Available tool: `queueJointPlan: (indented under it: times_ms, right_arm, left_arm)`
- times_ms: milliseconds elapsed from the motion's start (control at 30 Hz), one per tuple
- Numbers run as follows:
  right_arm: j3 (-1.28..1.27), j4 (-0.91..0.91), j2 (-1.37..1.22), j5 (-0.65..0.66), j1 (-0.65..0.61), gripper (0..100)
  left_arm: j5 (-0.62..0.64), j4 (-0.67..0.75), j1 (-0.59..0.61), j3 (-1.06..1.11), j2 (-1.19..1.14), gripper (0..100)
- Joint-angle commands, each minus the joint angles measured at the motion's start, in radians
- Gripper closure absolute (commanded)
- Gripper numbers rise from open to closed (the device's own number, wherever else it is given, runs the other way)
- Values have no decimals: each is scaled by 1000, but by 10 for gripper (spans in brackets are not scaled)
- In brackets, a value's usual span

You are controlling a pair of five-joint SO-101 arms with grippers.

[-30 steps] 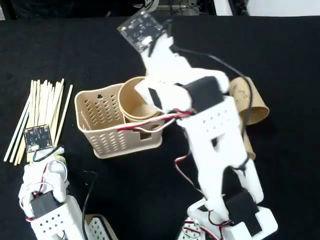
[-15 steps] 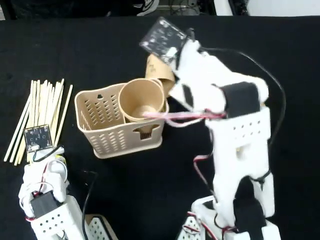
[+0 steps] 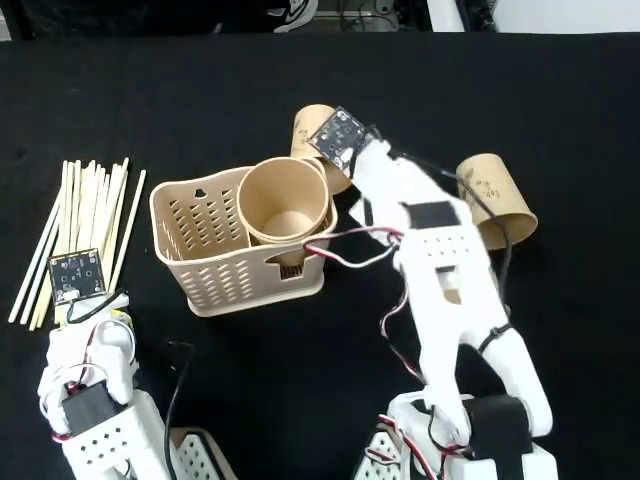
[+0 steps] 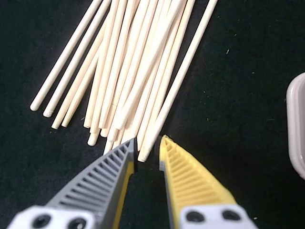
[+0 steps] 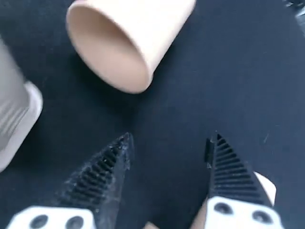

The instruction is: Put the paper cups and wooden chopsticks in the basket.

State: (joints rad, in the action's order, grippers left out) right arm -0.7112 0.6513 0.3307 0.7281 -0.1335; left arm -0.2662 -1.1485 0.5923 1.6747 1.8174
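Note:
A cream slotted basket [image 3: 205,250] stands left of centre, with stacked paper cups [image 3: 287,203] upright in its right end. Another paper cup [image 3: 308,132] [image 5: 128,38] lies on its side just behind the basket, mouth towards my right gripper [image 5: 170,138], which is open a short way from it and holds nothing. A further cup [image 3: 497,195] lies on its side to the right of that arm. The wooden chopsticks [image 3: 85,215] [image 4: 128,71] lie in a bundle at the far left. My left gripper [image 4: 147,143] hovers at their near ends, slightly open, with one stick end between the tips.
The table is covered in black cloth [image 3: 180,100]. The basket's rim [image 5: 14,124] shows close beside my right gripper. The right arm's body [image 3: 440,270] stretches between the basket and the right-hand cup. Open cloth lies in front of the basket.
The right arm swung away from above the basket and came down to the right of it, near the lying cup. The left arm stayed still.

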Motion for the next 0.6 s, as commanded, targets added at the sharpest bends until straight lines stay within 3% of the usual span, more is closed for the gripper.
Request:
queueJointPlan:
  times_ms: [0,267,500,567]
  right_arm:
    - [-79,-130,19,-34,-48,743]
    - [-165,-333,1,-181,-126,744]
    - [-79,-508,-269,-189,-127,749]
    - [-33,-508,-332,-186,-124,799]
  left_arm:
    - [-3,17,-12,4,8,898]
    - [-3,17,-12,4,8,898]
    - [-3,17,-12,4,8,898]
    - [-3,17,-12,4,8,898]
